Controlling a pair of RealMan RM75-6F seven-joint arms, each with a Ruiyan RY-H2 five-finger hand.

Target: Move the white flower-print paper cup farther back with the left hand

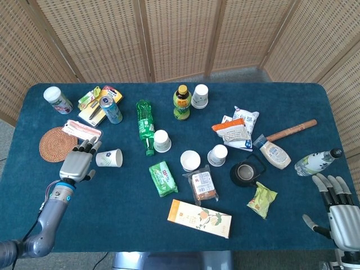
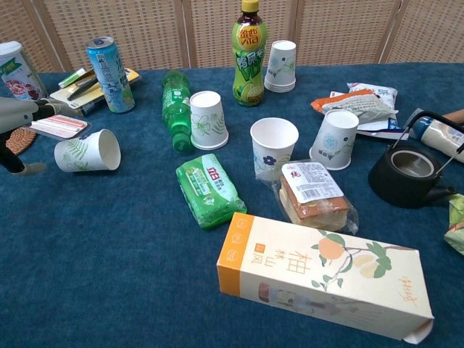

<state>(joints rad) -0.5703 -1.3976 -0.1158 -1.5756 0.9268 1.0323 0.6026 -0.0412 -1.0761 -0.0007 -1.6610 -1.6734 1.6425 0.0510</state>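
The white flower-print paper cup (image 1: 109, 158) lies on its side near the left edge of the bench (image 1: 112, 225), mouth facing the middle of the bench, base toward the left hand (image 1: 77, 164). That hand sits just beside the cup's base, fingers extended and apart, holding nothing; whether a fingertip touches the cup cannot be settled from either view. The right hand (image 1: 337, 207) rests at the near right corner, fingers spread, well clear of everything.

Risks noted:

1. The cup is on its side and light. A push from the base would likely roll or skid it sideways, not back.
2. A closing grip on thin paper walls may crush the cup or squeeze it out of the fingers.
3. The path rearward is crowded. The pink-and-white packet (image 1: 82, 130) lies just behind the hand, with the blue can (image 1: 111, 109) and the yellow packets (image 1: 93, 107) beyond. A sweeping move could knock the can over.
4. The woven coaster (image 1: 55, 144) lies close on the left; the wrist may drag it.
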